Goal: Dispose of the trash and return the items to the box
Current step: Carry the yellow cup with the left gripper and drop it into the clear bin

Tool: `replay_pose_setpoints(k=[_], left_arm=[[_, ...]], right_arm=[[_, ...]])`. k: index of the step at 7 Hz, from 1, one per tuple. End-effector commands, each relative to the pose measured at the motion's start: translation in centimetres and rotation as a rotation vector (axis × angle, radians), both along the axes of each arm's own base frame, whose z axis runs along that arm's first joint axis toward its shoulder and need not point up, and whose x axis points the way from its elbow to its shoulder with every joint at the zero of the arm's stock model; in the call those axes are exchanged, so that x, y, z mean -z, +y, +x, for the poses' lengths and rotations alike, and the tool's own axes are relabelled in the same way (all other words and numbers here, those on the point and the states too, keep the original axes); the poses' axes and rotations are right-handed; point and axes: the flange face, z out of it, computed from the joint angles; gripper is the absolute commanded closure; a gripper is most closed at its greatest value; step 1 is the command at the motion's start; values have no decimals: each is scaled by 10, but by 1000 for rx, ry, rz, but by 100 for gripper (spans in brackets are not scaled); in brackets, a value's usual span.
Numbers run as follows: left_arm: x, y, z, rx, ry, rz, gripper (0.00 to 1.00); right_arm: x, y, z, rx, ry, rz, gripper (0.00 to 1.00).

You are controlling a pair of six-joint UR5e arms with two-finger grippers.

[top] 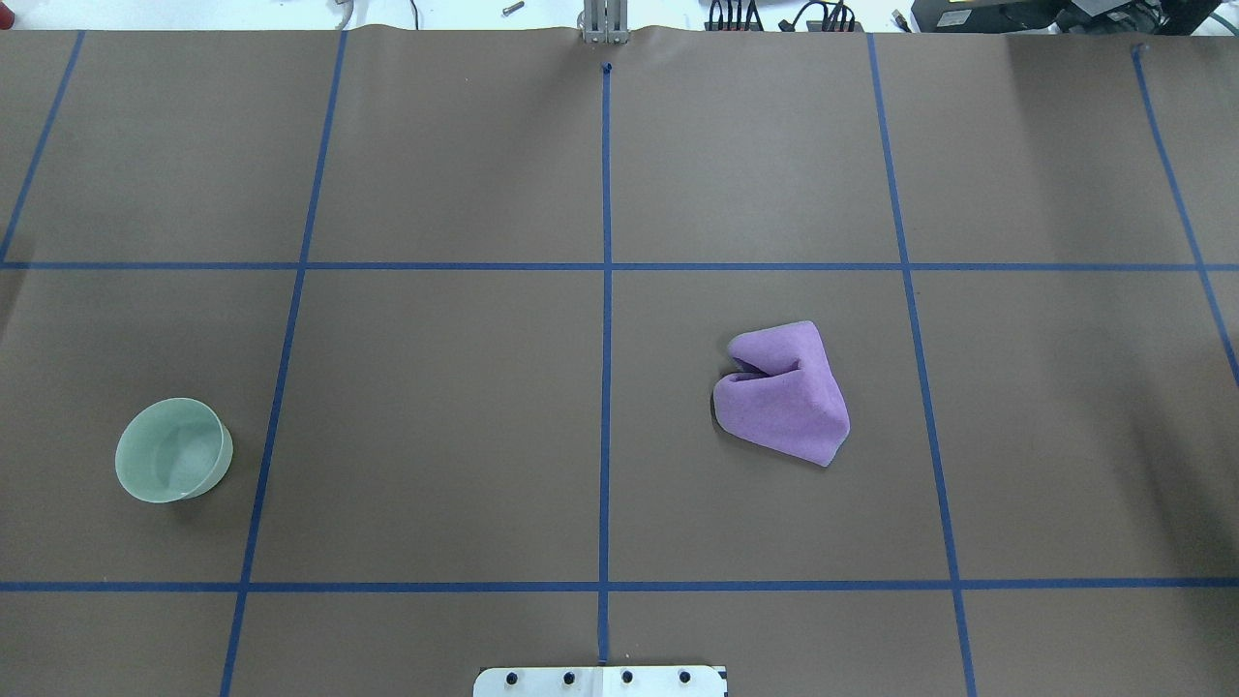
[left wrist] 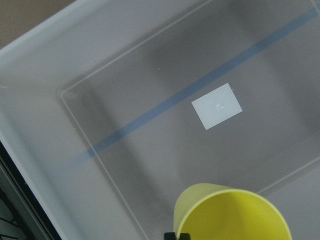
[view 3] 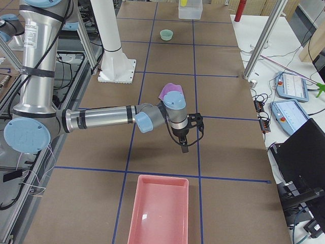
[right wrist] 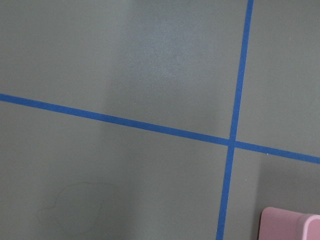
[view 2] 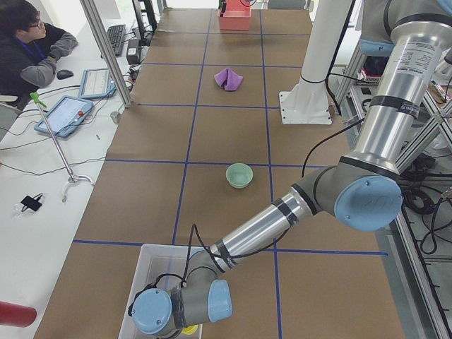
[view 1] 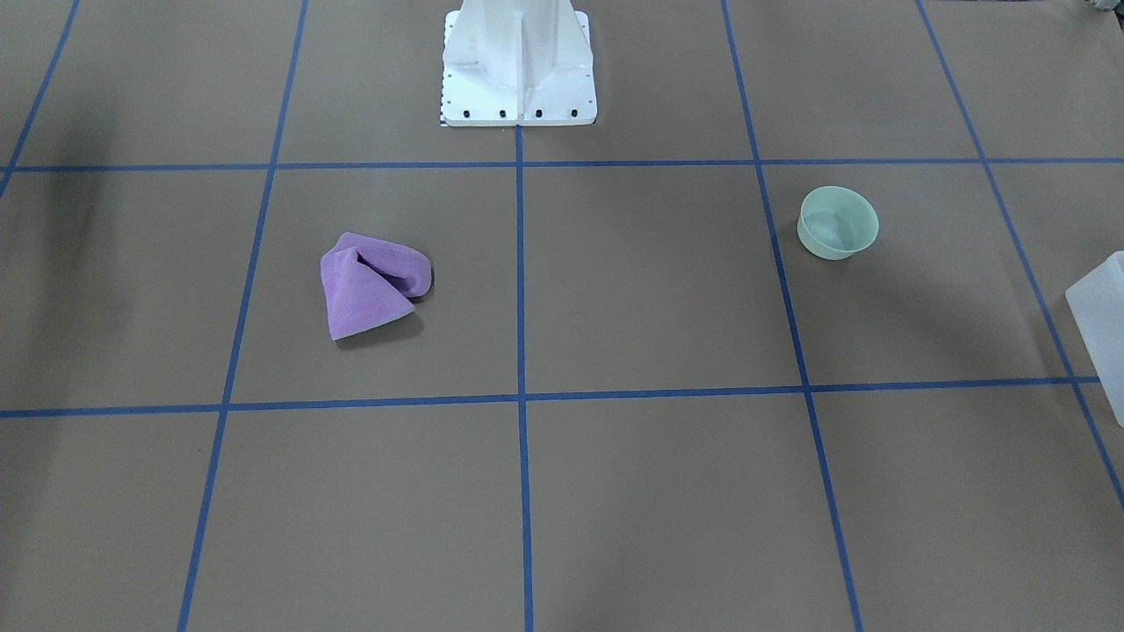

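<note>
The frosted white box (view 2: 152, 268) stands at the table's left end, and its wall (left wrist: 30, 75) fills the left wrist view. My left gripper (left wrist: 177, 235) reaches down inside it, its black fingertips closed on the rim of the yellow cup (left wrist: 235, 215), which sits low in the box (view 2: 189, 330). The mint-green bowl (view 1: 838, 222) stands upright and alone on the brown paper (top: 174, 450). A crumpled purple cloth (top: 782, 392) lies right of centre. My right gripper (view 3: 184, 141) hangs above the table just beyond the cloth; it is open.
A pink tray (view 3: 157, 208) sits at the table's right end, its corner (right wrist: 290, 225) in the right wrist view. The white robot base (view 1: 518, 70) is bolted at the near edge. A person (view 2: 32, 42) sits at a side desk with tablets.
</note>
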Motion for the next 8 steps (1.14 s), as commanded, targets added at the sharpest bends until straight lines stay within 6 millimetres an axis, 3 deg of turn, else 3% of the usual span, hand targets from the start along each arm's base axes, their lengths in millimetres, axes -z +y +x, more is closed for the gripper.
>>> replay_pose_setpoints(k=[1, 2, 3, 4, 6, 7, 8], left_arm=[[6, -9, 1, -2, -2, 7, 50], [8, -11, 1, -2, -3, 13, 34], [18, -21, -1, 3, -7, 30, 2], [51, -49, -5, 52, -2, 43, 2], [133, -82, -4, 259, 133, -5, 2], [172, -85, -1, 366, 157, -45, 2], [209, -76, 24, 444, 206, -102, 2]], right_arm=[[0, 0, -1, 1, 1, 0, 0], [0, 0, -1, 1, 1, 0, 0], [0, 0, -1, 1, 1, 0, 0], [0, 0, -1, -1, 0, -1, 0], [0, 0, -1, -3, 0, -3, 0], [0, 0, -1, -3, 0, -4, 0], [0, 0, -1, -4, -2, -7, 0]])
